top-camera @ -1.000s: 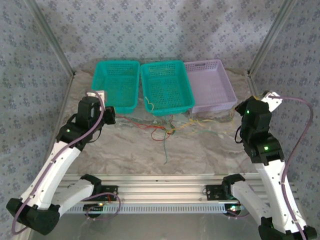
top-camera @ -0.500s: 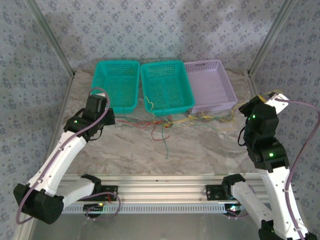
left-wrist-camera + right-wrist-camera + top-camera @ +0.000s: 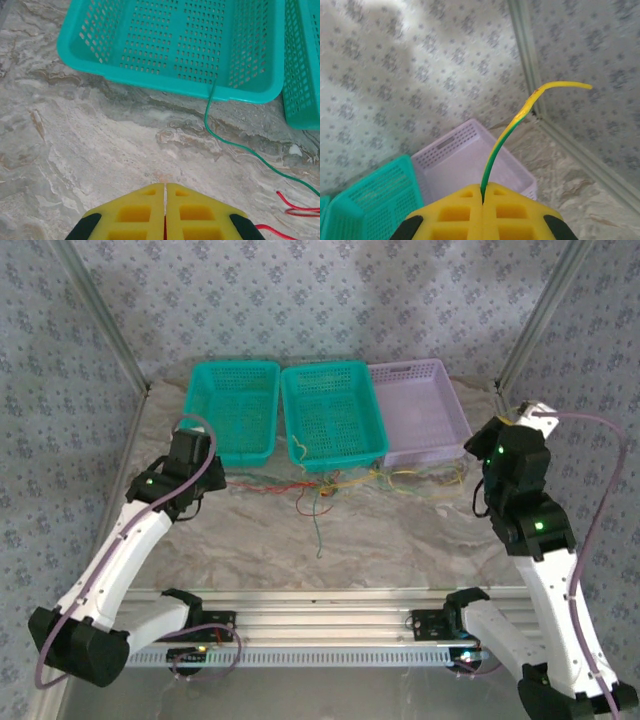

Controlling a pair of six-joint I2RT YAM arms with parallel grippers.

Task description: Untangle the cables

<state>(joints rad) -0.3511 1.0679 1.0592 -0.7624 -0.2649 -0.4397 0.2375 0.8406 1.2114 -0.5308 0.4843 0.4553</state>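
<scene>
Hard to tell strand from strand overhead: cables (image 3: 325, 490) knotted on the marble table (image 3: 420, 540), just in front of the middle teal basket (image 3: 330, 367), one green end lying toward 6 o'clock. At 9 o'clock of the knot, left gripper (image 3: 165, 186) pressed together on a red wire (image 3: 300, 208), with just a red sliver visible in the seam and the finger bases cut off by the frame edge. Beyond the tips, left teal basket (image 3: 165, 82), a green wire (image 3: 235, 145) running from its near rim toward 4 o'clock. At 3 o'clock of the knot, lilac basket (image 3: 405, 365), faint yellow strands along its front. Right gripper (image 3: 483, 186) aimed at the patterned wall, clamped on a green-yellow wire (image 3: 504, 136), lower run hidden behind the pads.
</scene>
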